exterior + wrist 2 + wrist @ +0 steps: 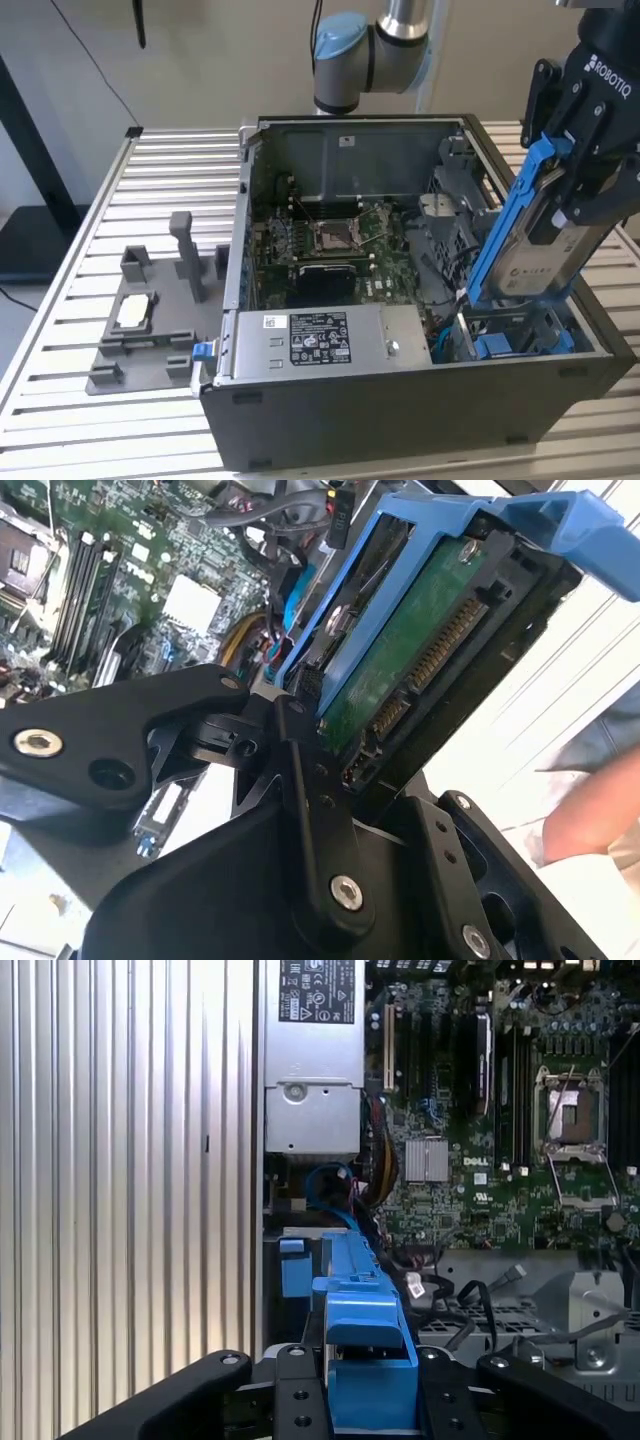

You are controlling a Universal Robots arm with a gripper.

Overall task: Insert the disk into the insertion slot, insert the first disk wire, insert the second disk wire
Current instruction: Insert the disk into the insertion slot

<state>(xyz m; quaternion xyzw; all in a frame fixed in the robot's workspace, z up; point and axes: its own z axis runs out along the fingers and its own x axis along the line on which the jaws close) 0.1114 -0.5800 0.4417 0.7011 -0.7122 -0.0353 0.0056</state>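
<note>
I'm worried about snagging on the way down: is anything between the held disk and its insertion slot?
Nothing visible. In the exterior view the disk, clamped tilted in the gripper, hangs just above the insertion slot, whose opening looks free. Loose cables lie beside it, toward the motherboard.

Computer case (pixel 400 420) on the surface (pixel 170 165); at the exterior view's right, the tool (pixel 580 190) holds the disk (pixel 540 250) tilted over the insertion slot (pixel 515 342).

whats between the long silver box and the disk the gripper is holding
In the first wrist view, a looped blue cable lies between the silver box and the disk.
</note>
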